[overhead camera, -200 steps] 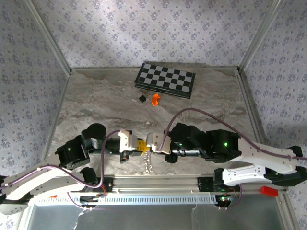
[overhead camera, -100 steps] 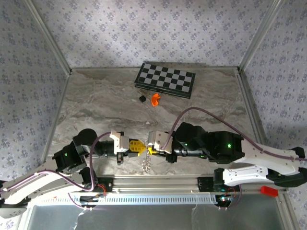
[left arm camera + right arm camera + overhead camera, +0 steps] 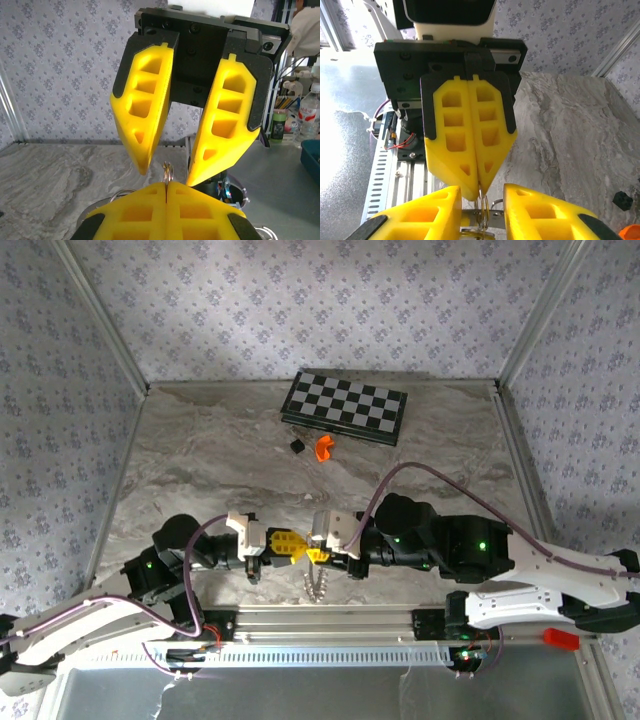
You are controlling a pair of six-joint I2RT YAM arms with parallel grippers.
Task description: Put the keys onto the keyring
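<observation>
Top view: my left gripper and right gripper meet tip to tip, the keyring chain dangling below. Left wrist: the left one is clenched on its wire loop. Right wrist: right jaws stand parted around that loop, what may be the key sits just beneath, so I judge threading unfinished.

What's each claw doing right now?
Left claw: closed, pinching the thin silvery metal chain-like keyring.
Right claw: open, gripping nothing.
</observation>
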